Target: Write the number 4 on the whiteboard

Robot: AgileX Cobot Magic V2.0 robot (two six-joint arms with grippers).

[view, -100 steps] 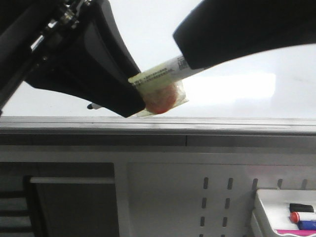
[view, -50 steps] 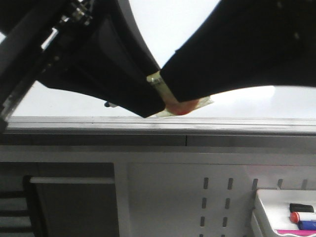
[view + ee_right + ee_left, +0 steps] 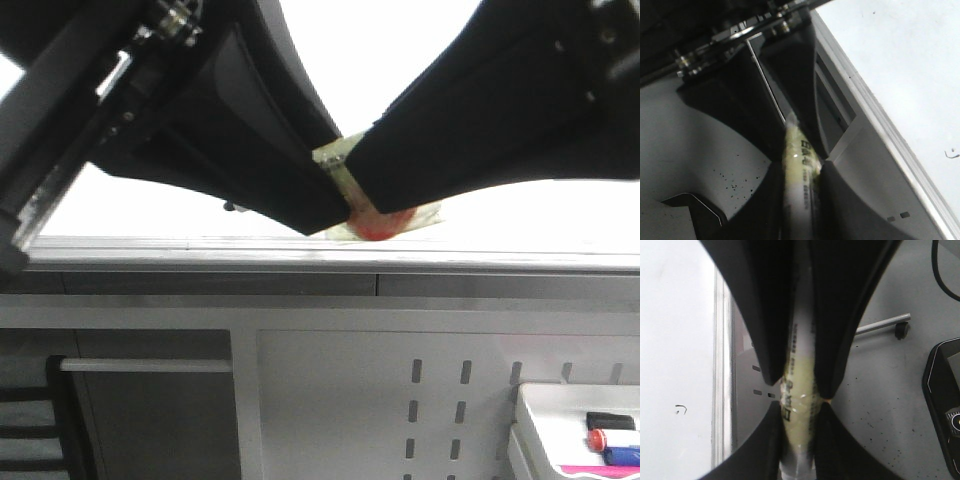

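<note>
The whiteboard (image 3: 400, 60) is glossy white with a grey metal edge strip (image 3: 300, 250). It also shows in the left wrist view (image 3: 675, 340) and the right wrist view (image 3: 910, 60). No number 4 shows; there is only one small hooked black mark (image 3: 681, 410), also seen in the right wrist view (image 3: 952, 152). A white marker with a yellowish taped label (image 3: 337, 165) and a red part (image 3: 380, 225) hangs just over the board's near edge. My left gripper (image 3: 335, 215) and right gripper (image 3: 365, 170) meet tip to tip, both shut on the marker (image 3: 797, 405) (image 3: 800, 170).
A grey perforated panel (image 3: 440, 400) lies below the board's edge. A white tray (image 3: 530, 420) at the lower right holds spare markers (image 3: 598, 440). A speckled grey floor (image 3: 880, 430), a castor leg (image 3: 890, 325) and a black device (image 3: 942, 400) are beyond the board.
My right gripper has slid along the marker until its tips meet the left gripper's. My left gripper and the marker have shifted slightly right.
</note>
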